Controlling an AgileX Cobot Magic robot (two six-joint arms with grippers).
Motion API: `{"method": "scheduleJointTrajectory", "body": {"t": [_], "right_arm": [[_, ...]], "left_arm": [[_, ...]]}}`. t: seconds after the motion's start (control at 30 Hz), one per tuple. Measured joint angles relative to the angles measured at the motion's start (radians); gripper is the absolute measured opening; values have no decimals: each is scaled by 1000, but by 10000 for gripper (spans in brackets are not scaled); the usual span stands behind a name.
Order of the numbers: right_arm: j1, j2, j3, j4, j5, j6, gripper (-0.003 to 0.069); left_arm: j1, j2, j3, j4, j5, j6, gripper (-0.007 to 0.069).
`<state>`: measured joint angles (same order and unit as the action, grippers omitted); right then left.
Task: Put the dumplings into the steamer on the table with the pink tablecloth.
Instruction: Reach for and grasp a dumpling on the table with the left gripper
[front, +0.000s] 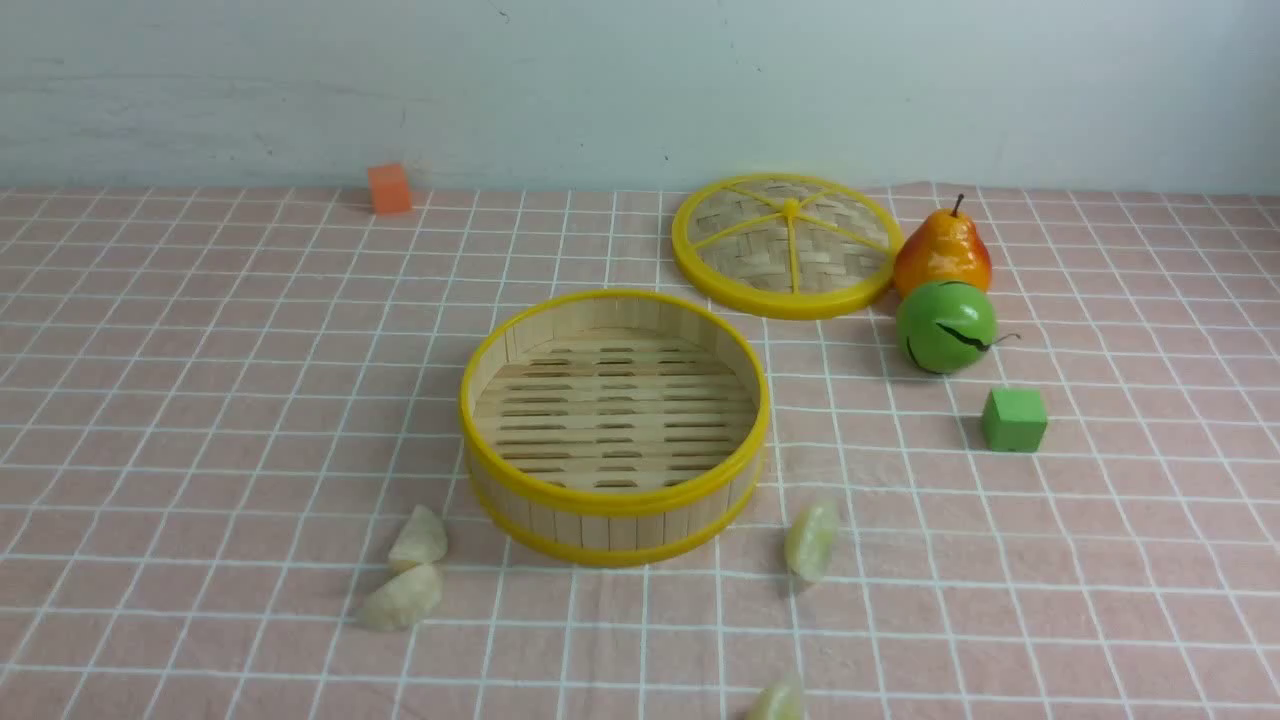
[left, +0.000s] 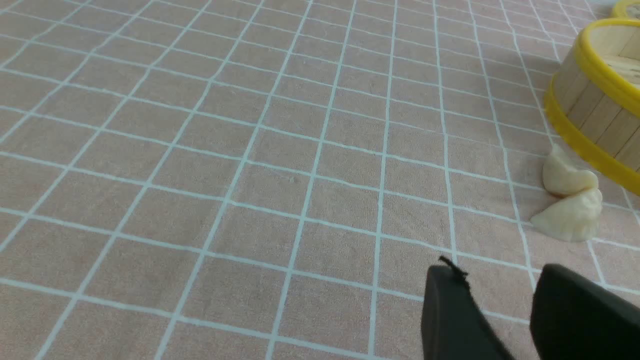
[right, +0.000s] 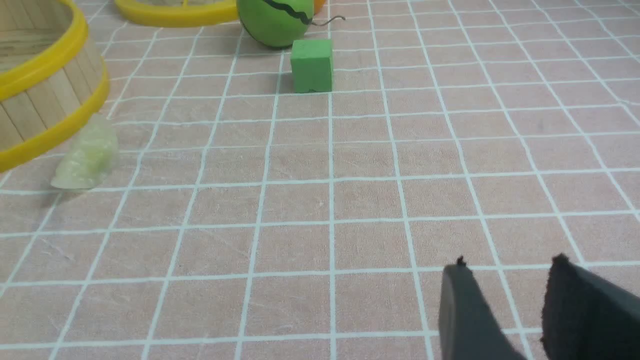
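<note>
While the left gripper (left: 497, 274) and right gripper (right: 510, 265) are both sitting spread, gripping nothing, I am seeing all four dumplings (front: 418, 538) lying on the pink tablecloth (front: 200, 400) outside the steamer (front: 612, 497): two touching by its front left, one front right, one nearer me.

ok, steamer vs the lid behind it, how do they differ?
The steamer has upright slat walls and a slatted floor; the lid is flat and woven, with yellow spokes. The steamer sits nearer the camera; the lid lies farther back and to the right, beside the pear. Both are round, yellow-rimmed and hold nothing.
</note>
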<state>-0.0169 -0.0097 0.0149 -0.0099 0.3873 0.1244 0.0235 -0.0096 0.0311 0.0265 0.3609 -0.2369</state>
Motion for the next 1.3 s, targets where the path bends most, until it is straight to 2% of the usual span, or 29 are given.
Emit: {"method": "scheduleJointTrajectory", "body": {"t": [0.83,1.3], "right_arm": [[0,0,0,-1,0,0,239],[0,0,0,-61,0,0,239]], "left_arm": [[0,0,0,0,0,0,238],[0,0,0,0,0,0,238]]}}
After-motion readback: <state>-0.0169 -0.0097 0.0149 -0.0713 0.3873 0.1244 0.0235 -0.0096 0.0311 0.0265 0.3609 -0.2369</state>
